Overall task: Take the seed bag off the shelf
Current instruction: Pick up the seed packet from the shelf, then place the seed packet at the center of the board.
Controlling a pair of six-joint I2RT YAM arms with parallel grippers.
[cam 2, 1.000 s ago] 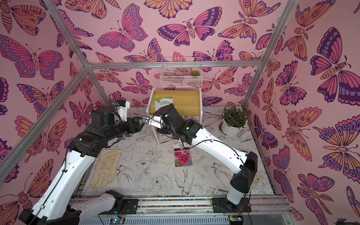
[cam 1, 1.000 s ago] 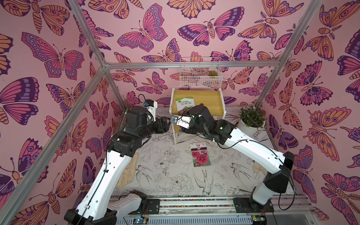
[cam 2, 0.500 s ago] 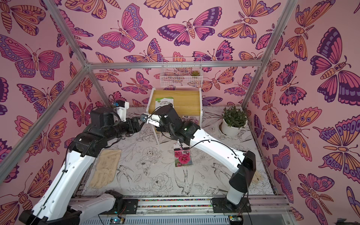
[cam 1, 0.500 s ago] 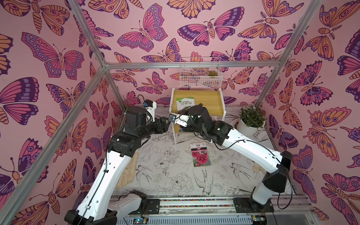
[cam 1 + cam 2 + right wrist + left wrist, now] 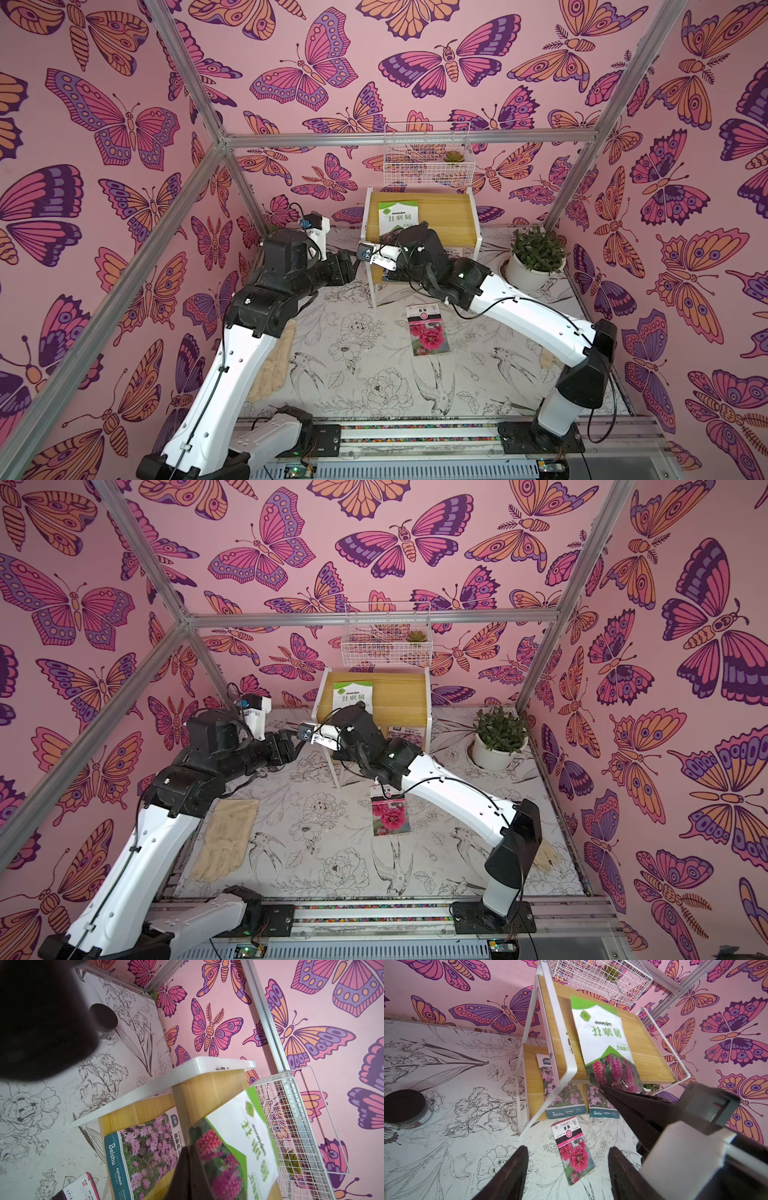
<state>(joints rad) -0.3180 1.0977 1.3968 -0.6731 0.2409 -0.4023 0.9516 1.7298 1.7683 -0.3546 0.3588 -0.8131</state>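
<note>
One seed bag [image 5: 604, 1041], pinched on shelf [image 5: 652, 1057]

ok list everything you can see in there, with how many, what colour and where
shelf: one, yellow boards, white frame, at back wall
green-white seed bag: one, top board, near edge pinched
teal seed bags: two, pink flowers, lower board
red-flower seed packet: one, flat on table
wire basket: one, white, above shelf, small succulent inside
potted plant: one, white pot, beside shelf
gloves: two, beige, table edges
jar: one, black lid, table
left gripper: open, empty
right gripper: shut on green-white seed bag
</note>
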